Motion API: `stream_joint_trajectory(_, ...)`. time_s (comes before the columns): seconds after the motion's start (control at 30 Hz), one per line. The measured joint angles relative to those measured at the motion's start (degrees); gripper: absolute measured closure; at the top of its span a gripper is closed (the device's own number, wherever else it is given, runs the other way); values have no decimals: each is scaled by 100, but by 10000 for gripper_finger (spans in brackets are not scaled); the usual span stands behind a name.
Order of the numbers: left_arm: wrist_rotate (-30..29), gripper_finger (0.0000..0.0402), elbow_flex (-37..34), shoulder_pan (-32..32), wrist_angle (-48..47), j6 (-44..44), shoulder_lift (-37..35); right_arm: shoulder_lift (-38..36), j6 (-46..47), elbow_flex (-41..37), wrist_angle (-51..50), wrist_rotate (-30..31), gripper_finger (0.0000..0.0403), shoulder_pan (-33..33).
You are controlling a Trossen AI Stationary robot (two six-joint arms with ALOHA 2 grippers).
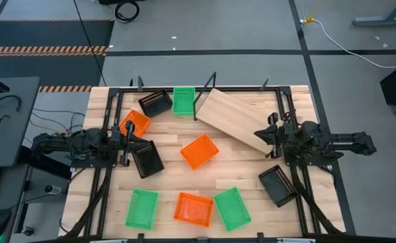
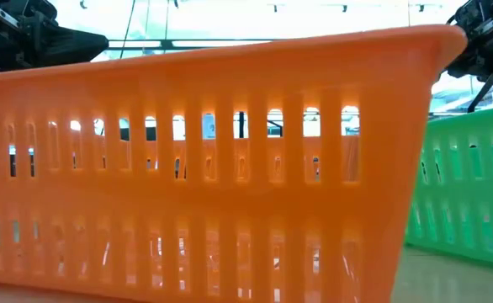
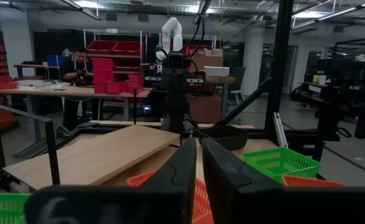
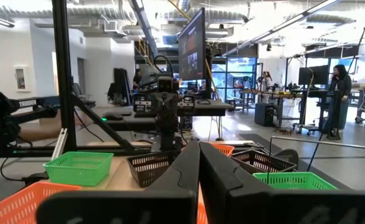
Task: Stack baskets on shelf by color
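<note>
Left pincer (image 1: 128,143), mid-left of the frame, and right pincer (image 1: 271,137), mid-right, are both clenched on nothing above the worktop (image 1: 164,185).

shelf (image 1: 233,119): pale smooth wooden board, lying at an angle, upper middle of the high view
orange baskets (image 1: 199,151): one dead centre, one left (image 1: 135,122), one bottom middle (image 1: 193,208)
green baskets (image 1: 183,100): one up top by the board, two along the bottom (image 1: 142,208) (image 1: 232,207)
black baskets (image 1: 155,103): upper left, left of centre (image 1: 147,159), lower right (image 1: 278,184)
stacking: all nine loose, none stacked
</note>
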Motion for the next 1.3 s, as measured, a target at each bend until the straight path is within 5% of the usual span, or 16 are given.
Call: stream_joint_trajectory(1.3, -2, 369, 0, 0, 7, -3, 0, -2, -133, 0, 53, 19, 391, 1)
